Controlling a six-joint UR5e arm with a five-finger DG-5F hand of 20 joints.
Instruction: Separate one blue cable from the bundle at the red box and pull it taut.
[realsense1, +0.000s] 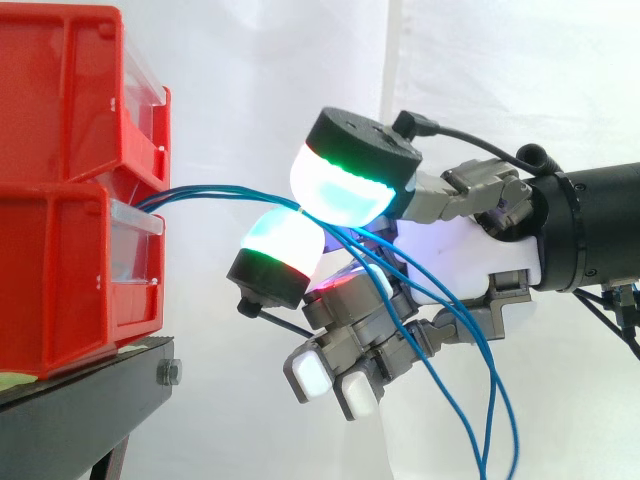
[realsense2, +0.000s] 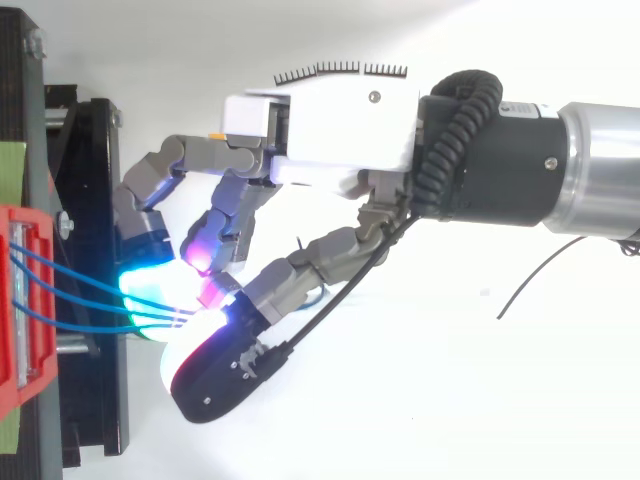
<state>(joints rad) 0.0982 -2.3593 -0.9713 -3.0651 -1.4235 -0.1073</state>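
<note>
Two red bins are stacked at the left, the upper bin (realsense1: 60, 100) on the lower bin (realsense1: 60, 290). Several thin blue cables (realsense1: 220, 189) run from the gap between the bins to my hand (realsense1: 470, 255), arching slightly upward. From above, the same cables (realsense2: 80, 295) fan out of the red box (realsense2: 15, 300) and converge at my hand (realsense2: 330, 130). Two glowing pads (realsense1: 340, 185) press together on the cables from above and below. Behind the pinch the cables hang down in loose loops (realsense1: 485, 380). The other fingers are curled underneath.
The bins rest on a black stand (realsense1: 90, 395) with a bolt at its front edge. From above, the stand's black frame (realsense2: 95, 200) lies just left of my fingertips. A white curtain backs the scene, with free room to the right and below.
</note>
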